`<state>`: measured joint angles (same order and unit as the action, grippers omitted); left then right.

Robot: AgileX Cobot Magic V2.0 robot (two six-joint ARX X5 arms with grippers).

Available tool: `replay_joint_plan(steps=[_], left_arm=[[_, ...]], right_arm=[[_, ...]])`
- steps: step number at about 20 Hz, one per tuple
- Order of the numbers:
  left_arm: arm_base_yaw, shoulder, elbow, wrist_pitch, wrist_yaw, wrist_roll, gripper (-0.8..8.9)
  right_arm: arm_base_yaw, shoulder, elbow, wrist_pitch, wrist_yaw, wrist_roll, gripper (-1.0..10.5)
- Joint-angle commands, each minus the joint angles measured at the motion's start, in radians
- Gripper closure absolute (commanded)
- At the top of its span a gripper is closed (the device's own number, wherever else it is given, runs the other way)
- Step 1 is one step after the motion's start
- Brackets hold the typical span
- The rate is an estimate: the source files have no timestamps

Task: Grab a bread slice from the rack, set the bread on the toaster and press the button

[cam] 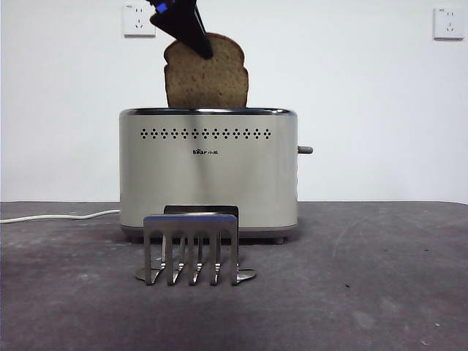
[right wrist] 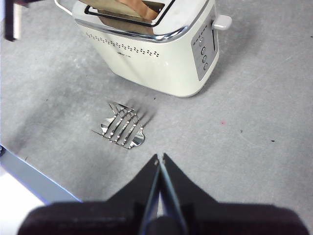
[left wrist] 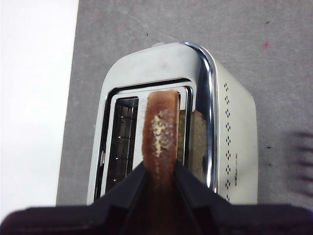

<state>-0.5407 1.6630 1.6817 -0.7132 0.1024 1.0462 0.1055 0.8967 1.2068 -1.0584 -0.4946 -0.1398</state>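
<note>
The slice of bread is brown with a darker crust and stands upright, its lower part inside a slot of the cream toaster. My left gripper comes down from above and is shut on the slice's top edge. In the left wrist view the crust sits between the jaws over the toaster's chrome top. The grey metal rack stands empty in front of the toaster. My right gripper is shut and empty, high above the table near the rack.
The toaster's lever sticks out on its right end; its side panel with buttons shows in the right wrist view. A white cable runs off to the left. A white wall with two sockets stands behind.
</note>
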Motion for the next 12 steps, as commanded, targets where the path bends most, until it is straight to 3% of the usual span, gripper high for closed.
replay_joint_plan(steps=[1, 2, 6, 12], left_arm=[[0.008, 0.055, -0.003, 0.002, 0.005, -0.014, 8.13], [0.011, 0.066, -0.003, 0.003, 0.006, -0.033, 7.99], [0.011, 0.072, -0.003, 0.051, 0.003, -0.083, 4.73], [0.012, 0.064, -0.003, 0.078, 0.001, -0.186, 4.54]], right_arm=[[0.002, 0.003, 0.001, 0.001, -0.002, -0.008, 9.6], [0.002, 0.003, 0.001, 0.001, -0.002, -0.008, 9.6], [0.002, 0.011, 0.001, 0.003, -0.001, -0.013, 9.6], [0.002, 0.061, 0.001, 0.033, -0.002, -0.018, 9.6]])
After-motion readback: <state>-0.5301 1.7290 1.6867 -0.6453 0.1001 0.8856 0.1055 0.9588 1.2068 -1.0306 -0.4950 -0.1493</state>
